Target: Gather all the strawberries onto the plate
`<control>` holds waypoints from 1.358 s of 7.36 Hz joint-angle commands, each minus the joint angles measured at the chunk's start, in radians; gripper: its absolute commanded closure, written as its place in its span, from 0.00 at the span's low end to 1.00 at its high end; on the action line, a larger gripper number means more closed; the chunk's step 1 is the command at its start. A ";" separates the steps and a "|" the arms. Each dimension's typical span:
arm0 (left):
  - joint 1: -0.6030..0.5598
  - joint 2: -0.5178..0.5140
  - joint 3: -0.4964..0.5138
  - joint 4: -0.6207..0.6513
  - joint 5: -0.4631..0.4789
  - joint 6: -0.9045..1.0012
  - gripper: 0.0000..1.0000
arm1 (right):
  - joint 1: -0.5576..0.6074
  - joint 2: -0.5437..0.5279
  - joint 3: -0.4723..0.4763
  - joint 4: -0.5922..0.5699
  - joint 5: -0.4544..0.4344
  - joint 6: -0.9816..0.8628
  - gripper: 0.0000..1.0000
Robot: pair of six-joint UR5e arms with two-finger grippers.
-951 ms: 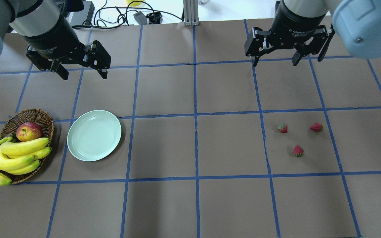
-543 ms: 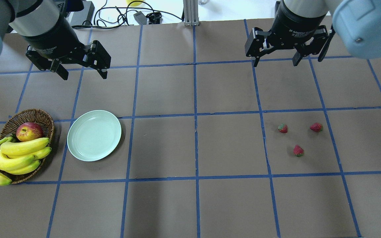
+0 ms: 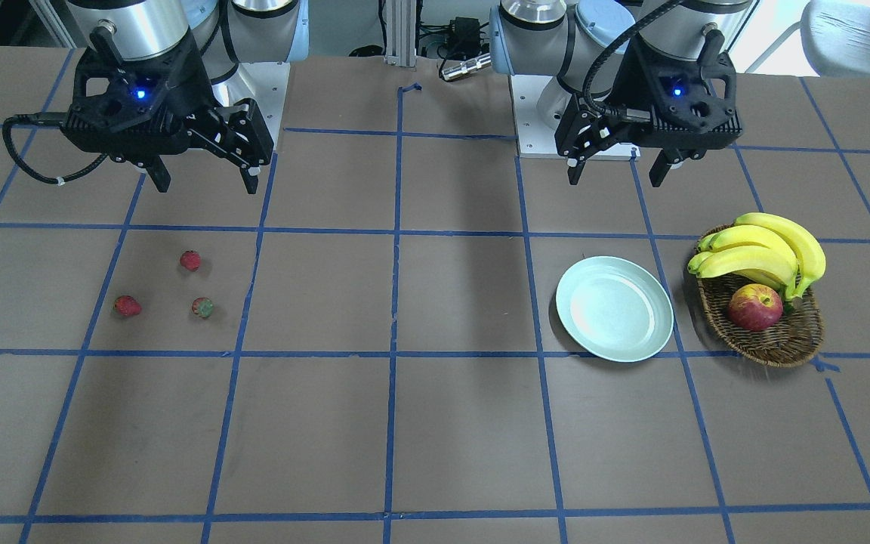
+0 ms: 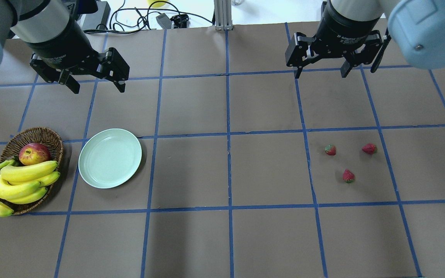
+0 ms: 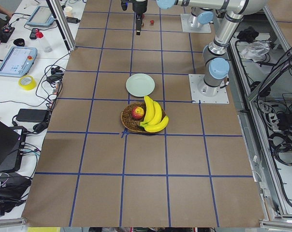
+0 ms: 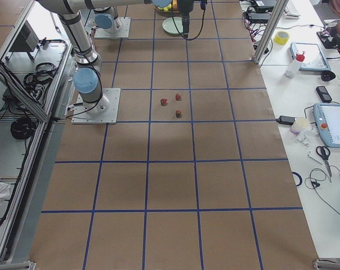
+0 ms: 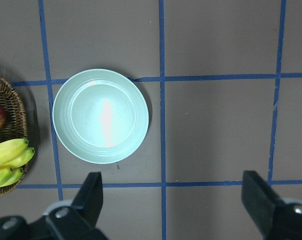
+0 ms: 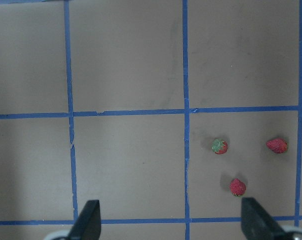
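Observation:
Three strawberries (image 4: 330, 150) (image 4: 369, 148) (image 4: 348, 176) lie on the brown table on my right side. They also show in the front view (image 3: 190, 261) and in the right wrist view (image 8: 220, 146). The mint-green plate (image 4: 110, 158) sits empty on my left side, also seen in the left wrist view (image 7: 101, 116). My left gripper (image 4: 99, 89) is open and empty, held above the table behind the plate. My right gripper (image 4: 320, 75) is open and empty, held above the table behind the strawberries.
A brown wicker basket (image 4: 33, 133) with bananas (image 4: 21, 181) and a red-yellow apple (image 4: 34, 153) stands just left of the plate. Cables and small devices (image 4: 164, 19) lie beyond the table's far edge. Blue tape lines grid the table.

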 commanded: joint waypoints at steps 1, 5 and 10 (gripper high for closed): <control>0.000 -0.001 0.000 0.000 0.000 0.000 0.00 | 0.000 0.002 0.016 -0.002 0.004 -0.002 0.00; 0.000 -0.001 0.001 0.000 0.000 0.000 0.00 | -0.009 0.010 0.022 0.002 -0.006 -0.015 0.00; 0.000 0.000 0.000 0.000 0.001 0.000 0.00 | -0.227 0.039 0.337 -0.237 0.004 -0.247 0.00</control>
